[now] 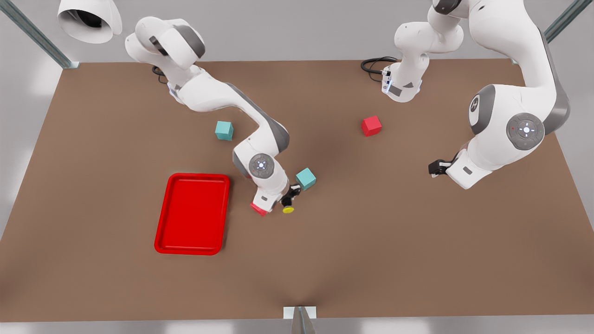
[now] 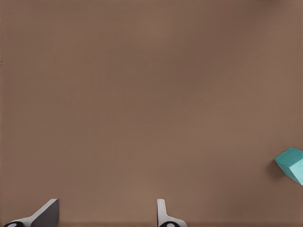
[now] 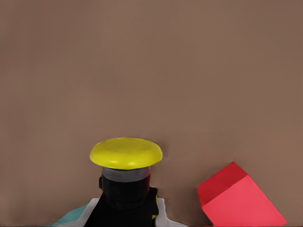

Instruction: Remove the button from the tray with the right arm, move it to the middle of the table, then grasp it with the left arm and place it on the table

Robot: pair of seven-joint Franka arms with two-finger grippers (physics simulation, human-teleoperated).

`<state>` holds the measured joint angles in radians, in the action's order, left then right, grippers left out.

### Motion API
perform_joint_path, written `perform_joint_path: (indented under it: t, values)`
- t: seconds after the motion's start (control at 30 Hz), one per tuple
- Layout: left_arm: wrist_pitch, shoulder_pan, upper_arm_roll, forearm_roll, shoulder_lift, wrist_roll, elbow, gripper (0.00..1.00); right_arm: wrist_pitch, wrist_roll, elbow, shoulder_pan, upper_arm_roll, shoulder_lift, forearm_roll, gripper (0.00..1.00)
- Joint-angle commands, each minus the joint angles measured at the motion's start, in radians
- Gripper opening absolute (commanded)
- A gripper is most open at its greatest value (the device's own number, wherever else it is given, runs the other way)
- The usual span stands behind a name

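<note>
A: So which step?

B: Carry, I'd say. Right gripper [image 1: 288,200] is clamped on the button [image 1: 288,209] at frame centre, out of the glossy red tray [image 1: 192,214], lower left.

A: Left gripper [image 1: 434,168]?

B: Waits mid-right, fingers [image 2: 162,211] apart over matte brown table [image 1: 417,241]. Next calls for carrying the button by the black neck under the round yellow cap

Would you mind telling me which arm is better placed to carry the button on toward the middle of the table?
The right arm. Its gripper already holds the button, between the tray and mid-table. The left gripper waits open, off to the front view's right over bare table.
</note>
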<state>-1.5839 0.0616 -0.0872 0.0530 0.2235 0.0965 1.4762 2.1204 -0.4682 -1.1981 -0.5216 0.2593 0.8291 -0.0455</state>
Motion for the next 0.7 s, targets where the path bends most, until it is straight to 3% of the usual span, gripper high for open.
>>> perform_joint_path:
  t: [0.0, 0.1, 0.17, 0.27, 0.37, 0.4, 0.43, 0.57, 0.63, 0.67]
  values:
    - [0.002, 0.0, 0.0, 0.001, -0.001, -0.001, 0.0, 1.0, -0.05, -0.676, 0.106, -0.074, -0.002, 0.071, -0.005, 0.37]
    - [0.002, 0.0, 0.0, 0.001, -0.003, -0.001, 0.0, 1.0, 0.024, -0.714, 0.242, -0.138, -0.02, 0.173, -0.007, 0.38]
    - [0.005, 0.0, 0.0, 0.001, -0.004, -0.001, 0.0, 1.0, 0.124, -0.722, 0.344, -0.187, -0.081, 0.271, -0.007, 0.38]
    - [0.009, 0.0, 0.0, 0.001, -0.009, -0.003, -0.002, 1.0, 0.296, -0.754, 0.35, -0.216, -0.14, 0.347, -0.007, 0.38]
    - [0.009, 0.0, 0.0, 0.001, -0.007, -0.003, 0.0, 1.0, 0.368, -0.757, 0.359, -0.218, -0.143, 0.389, -0.007, 0.39]
    - [0.007, 0.0, 0.001, 0.001, -0.006, -0.003, 0.0, 1.0, 0.368, -0.754, 0.365, -0.218, -0.144, 0.392, -0.007, 0.61]
    - [0.007, 0.0, 0.001, 0.001, -0.006, -0.003, 0.0, 1.0, 0.365, -0.748, 0.365, -0.209, -0.147, 0.39, -0.007, 1.0]
    - [0.005, -0.002, 0.001, 0.002, -0.004, -0.003, -0.002, 1.0, 0.283, -0.745, 0.37, -0.164, -0.132, 0.351, -0.004, 1.0]
    - [-0.011, 0.017, 0.0, -0.002, 0.017, 0.002, -0.017, 1.0, -0.011, -0.67, 0.342, -0.077, -0.074, 0.161, 0.019, 1.0]
    - [-0.041, 0.055, -0.002, -0.004, 0.036, 0.006, -0.031, 1.0, -0.16, -0.563, 0.201, 0.027, -0.012, 0.015, 0.021, 1.0]
